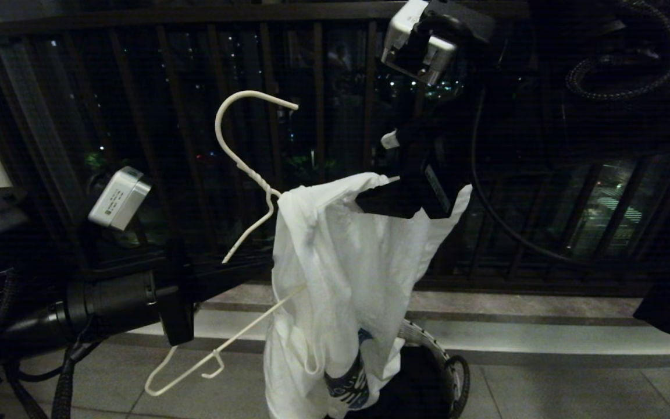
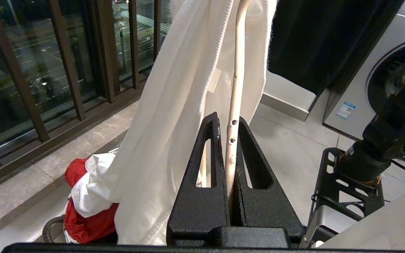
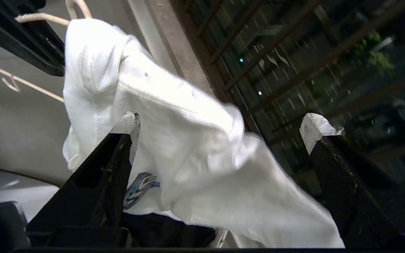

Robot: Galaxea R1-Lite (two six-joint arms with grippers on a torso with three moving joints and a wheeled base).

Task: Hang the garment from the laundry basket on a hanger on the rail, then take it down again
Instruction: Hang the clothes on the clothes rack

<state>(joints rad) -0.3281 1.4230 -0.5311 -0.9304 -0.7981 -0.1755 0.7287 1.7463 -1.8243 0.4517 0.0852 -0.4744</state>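
Observation:
The thin white wire hanger [image 1: 246, 169] is held tilted in the air, hook upward. My left gripper [image 1: 262, 266] comes in from the left and is shut on it; in the left wrist view the wire [image 2: 233, 105] runs out from between the closed jaws of my left gripper [image 2: 227, 117]. The white garment [image 1: 341, 262] drapes from the hanger's right shoulder, its blue print [image 1: 349, 384] low down. My right gripper [image 1: 377, 173] is at the shirt's upper right, open. Its taped fingers stand wide apart with the garment [image 3: 188, 140] between them. The laundry basket [image 1: 435, 349] stands on the floor under the shirt. The rail is out of view.
The dark balcony railing [image 1: 312, 116] runs behind everything, with a stone step [image 1: 544, 326] at its foot. Red and white clothes [image 2: 83, 211] lie in the basket. A dark garment [image 2: 311, 42] hangs nearby, and a washing machine [image 2: 392, 70] stands beyond the robot's base frame [image 2: 346, 186].

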